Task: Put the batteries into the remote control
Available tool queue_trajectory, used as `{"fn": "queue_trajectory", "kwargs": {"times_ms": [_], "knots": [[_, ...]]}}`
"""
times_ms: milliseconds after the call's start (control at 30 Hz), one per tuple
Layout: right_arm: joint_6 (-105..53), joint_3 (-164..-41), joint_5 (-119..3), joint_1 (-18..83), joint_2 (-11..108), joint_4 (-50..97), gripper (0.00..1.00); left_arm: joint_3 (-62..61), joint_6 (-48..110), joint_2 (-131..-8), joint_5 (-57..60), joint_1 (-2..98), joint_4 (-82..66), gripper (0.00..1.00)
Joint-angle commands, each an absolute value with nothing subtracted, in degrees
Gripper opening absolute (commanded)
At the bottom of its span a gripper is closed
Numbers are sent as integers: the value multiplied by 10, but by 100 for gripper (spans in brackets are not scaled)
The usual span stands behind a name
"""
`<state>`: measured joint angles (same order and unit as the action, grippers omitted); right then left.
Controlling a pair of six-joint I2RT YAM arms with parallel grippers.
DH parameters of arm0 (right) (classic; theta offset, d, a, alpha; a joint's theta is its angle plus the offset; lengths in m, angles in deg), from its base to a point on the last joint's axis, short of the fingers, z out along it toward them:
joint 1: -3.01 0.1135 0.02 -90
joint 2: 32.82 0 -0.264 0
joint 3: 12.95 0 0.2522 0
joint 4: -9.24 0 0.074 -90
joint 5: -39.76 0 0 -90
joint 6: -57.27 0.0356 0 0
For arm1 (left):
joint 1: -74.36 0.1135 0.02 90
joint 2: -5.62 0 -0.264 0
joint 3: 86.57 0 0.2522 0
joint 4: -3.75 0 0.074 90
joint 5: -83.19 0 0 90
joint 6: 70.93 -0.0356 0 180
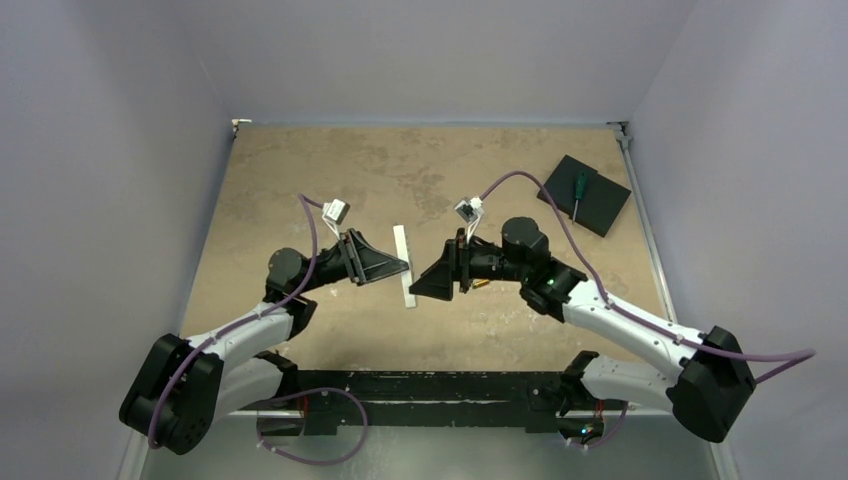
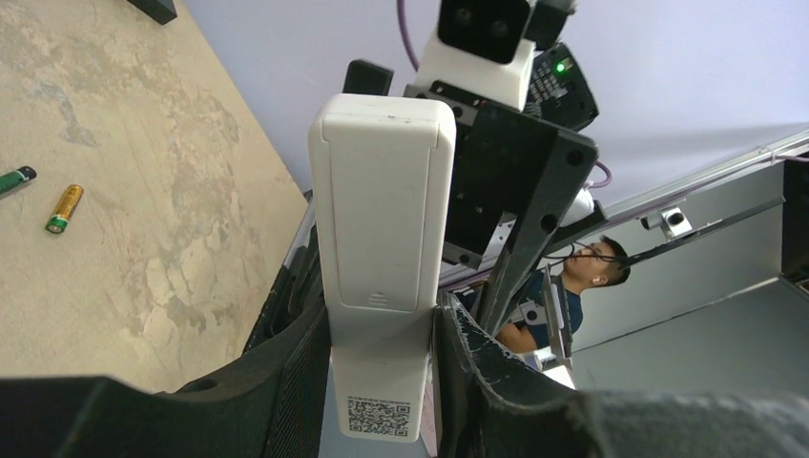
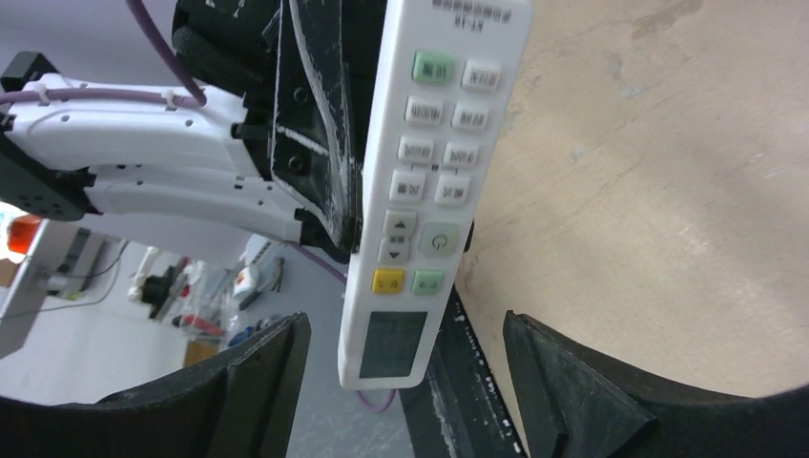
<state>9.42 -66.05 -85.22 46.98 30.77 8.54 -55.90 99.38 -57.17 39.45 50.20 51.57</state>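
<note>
L gripper [image 2: 382, 367] is clamped partway shut on the remote control [image 2: 380, 277], holding it edge-on between the arms. The back faces its cam, battery cover [image 2: 382, 181] not yet off. R gripper [image 3: 401, 343] gapes wide, jaws either side of remote's end, gripping nothing. Gold battery [image 2: 65, 208] & dark battery [image 2: 17, 178] lie on table [image 2: 162, 286], well apart from remote. Tip: hold L grip firm; R should push cover along its slide, not pry, before fetching cells.

Remote [image 1: 404, 250] between left gripper [image 1: 397, 268] and right gripper [image 1: 419, 285] — batteries [image 2: 64, 208] on table [image 2: 153, 124].
</note>
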Motion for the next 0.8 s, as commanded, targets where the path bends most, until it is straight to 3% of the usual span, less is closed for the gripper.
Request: {"fn": "queue_trajectory", "kwargs": {"times_ms": [0, 767], "knots": [[8, -708, -811, 471, 287, 203, 83, -542, 966, -571, 427, 496, 518, 0], [-123, -866, -838, 467, 301, 391, 87, -444, 754, -495, 529, 473, 200, 0]]}}
